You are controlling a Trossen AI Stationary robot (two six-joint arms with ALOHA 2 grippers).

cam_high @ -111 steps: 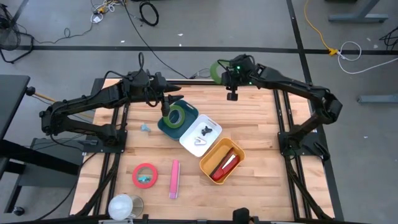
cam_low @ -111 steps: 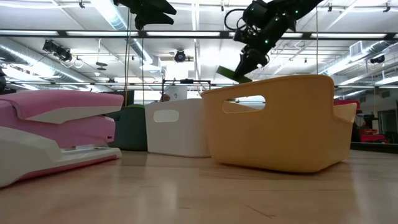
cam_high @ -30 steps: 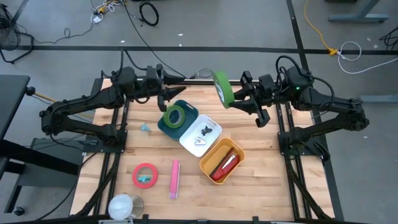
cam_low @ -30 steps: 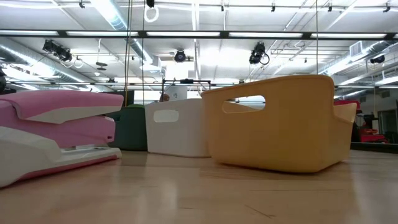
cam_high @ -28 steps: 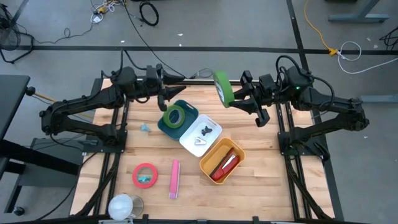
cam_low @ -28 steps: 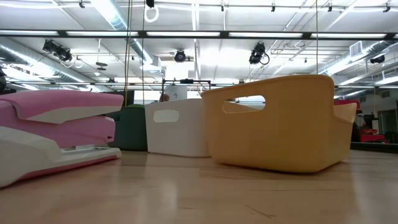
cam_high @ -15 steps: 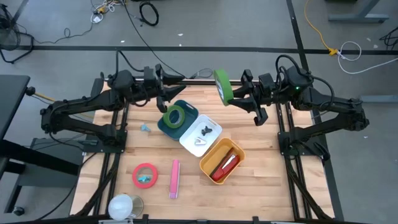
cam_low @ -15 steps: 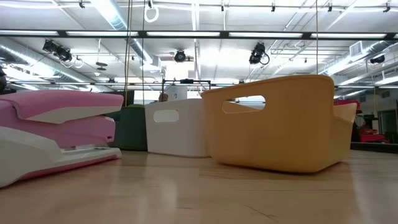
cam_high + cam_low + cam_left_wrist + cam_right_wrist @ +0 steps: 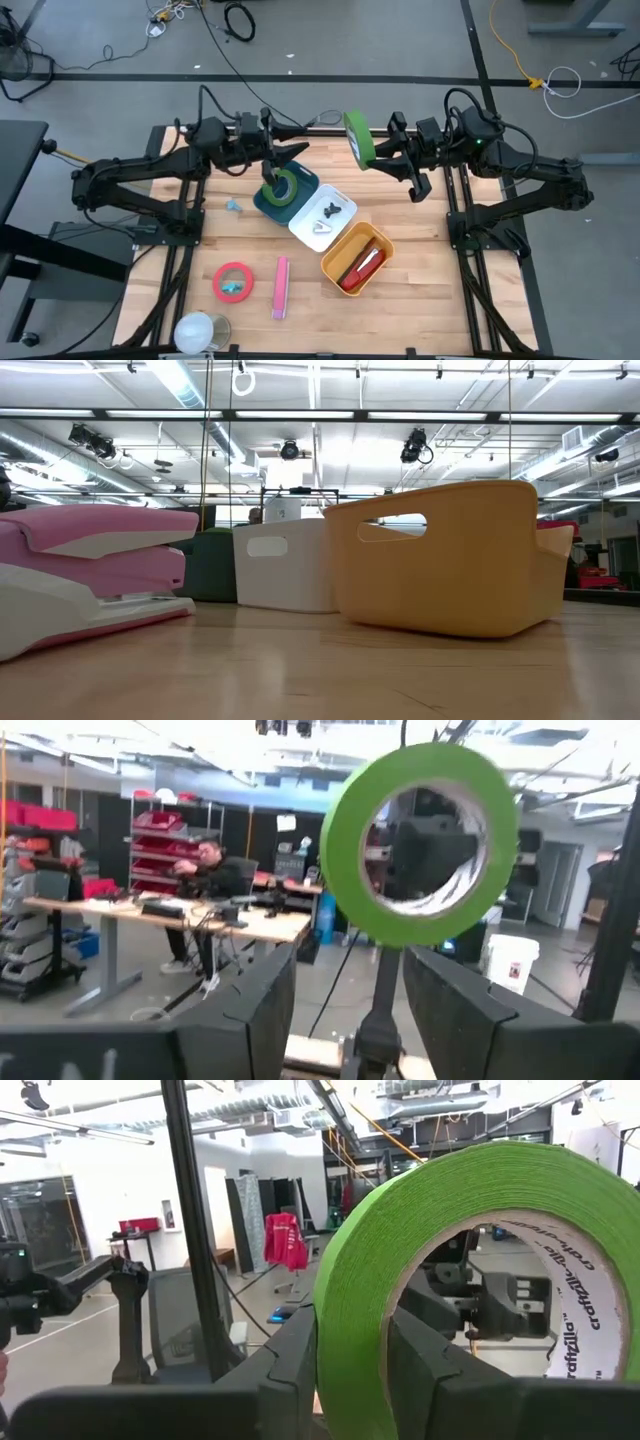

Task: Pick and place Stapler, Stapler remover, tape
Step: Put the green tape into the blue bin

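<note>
Right gripper (image 9: 372, 152): jaws clenched on a green tape roll (image 9: 357, 138) — held upright in the air over the tabletop's (image 9: 420, 235) far edge.
Left gripper (image 9: 287, 157): jaws released, empty, above the dark green bin (image 9: 262, 201), facing the held roll.
Dark green bin: holds a second green roll (image 9: 285, 186).
White bin (image 9: 303, 224): staple remover (image 9: 331, 210) inside.
Yellow bin (image 9: 340, 260): red stapler (image 9: 361, 265) inside.
Near tabletop: pink stapler (image 9: 281, 287) — beside a red tape roll (image 9: 233, 282).
</note>
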